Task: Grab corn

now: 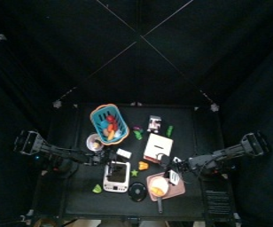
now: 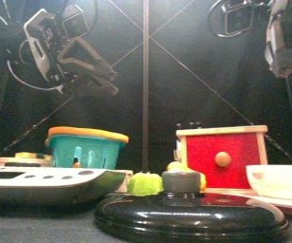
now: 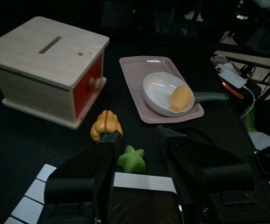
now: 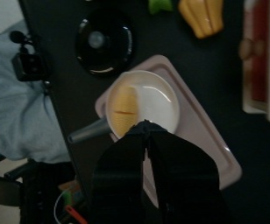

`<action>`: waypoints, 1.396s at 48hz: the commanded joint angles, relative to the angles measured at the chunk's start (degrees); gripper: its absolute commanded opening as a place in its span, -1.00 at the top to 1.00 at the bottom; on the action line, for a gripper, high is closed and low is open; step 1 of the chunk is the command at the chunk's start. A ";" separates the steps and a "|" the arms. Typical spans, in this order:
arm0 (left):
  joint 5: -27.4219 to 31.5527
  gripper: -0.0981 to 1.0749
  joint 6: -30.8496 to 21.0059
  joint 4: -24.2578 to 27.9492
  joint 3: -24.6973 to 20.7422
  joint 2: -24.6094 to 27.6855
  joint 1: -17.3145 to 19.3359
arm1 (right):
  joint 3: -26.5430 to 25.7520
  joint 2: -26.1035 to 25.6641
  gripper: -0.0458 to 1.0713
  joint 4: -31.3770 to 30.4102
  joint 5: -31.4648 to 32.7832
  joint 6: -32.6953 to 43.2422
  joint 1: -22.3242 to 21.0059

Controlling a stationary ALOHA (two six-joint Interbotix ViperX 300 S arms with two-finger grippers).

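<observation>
The corn [image 4: 124, 103] is a small rounded yellow-orange piece lying in a pale round dish [image 4: 161, 98] on a pink tray [image 4: 208, 144]. It also shows in the left wrist view [image 3: 182, 94] and the top view [image 1: 159, 187]. My right gripper [image 4: 147, 129] is shut and empty, its tip well above the dish with the corn. My left gripper [image 3: 135, 166] is open above a white scale [image 1: 118, 175], with a small yellow-green piece [image 3: 131, 158] beyond its jaws. In the front view both grippers hang high, left [image 2: 63, 52] and right [image 2: 282, 43].
A wooden box with a red front [image 3: 50, 66] stands next to the tray. An orange wedge [image 3: 106, 128] lies in front of it. A black round lid [image 4: 106, 39] sits near the tray at the table's front. A teal basket [image 1: 107, 121] stands at the back left.
</observation>
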 commanded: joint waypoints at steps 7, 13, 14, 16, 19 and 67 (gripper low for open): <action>-0.79 -0.49 0.26 0.18 1.05 -3.43 -1.93 | 0.88 3.52 0.11 -7.29 -8.96 8.79 5.98; -0.97 -0.49 0.26 0.35 1.93 -4.31 -2.11 | -0.09 8.26 -0.18 -11.07 -8.96 14.50 7.29; -0.97 -0.50 0.26 0.26 2.02 -4.39 -2.02 | -0.35 8.96 -0.22 -11.60 -8.96 15.29 7.47; -1.23 -0.50 0.18 0.26 2.37 -4.48 -2.11 | -0.88 10.55 -0.31 -12.74 -8.88 16.88 7.91; -1.93 -0.50 0.26 0.26 2.72 -4.66 -2.11 | -1.67 12.66 -0.43 -14.15 -8.88 18.72 8.61; -4.22 -0.50 0.00 0.09 4.66 -5.71 -2.11 | -6.77 27.07 -0.71 -17.05 -6.06 21.36 11.07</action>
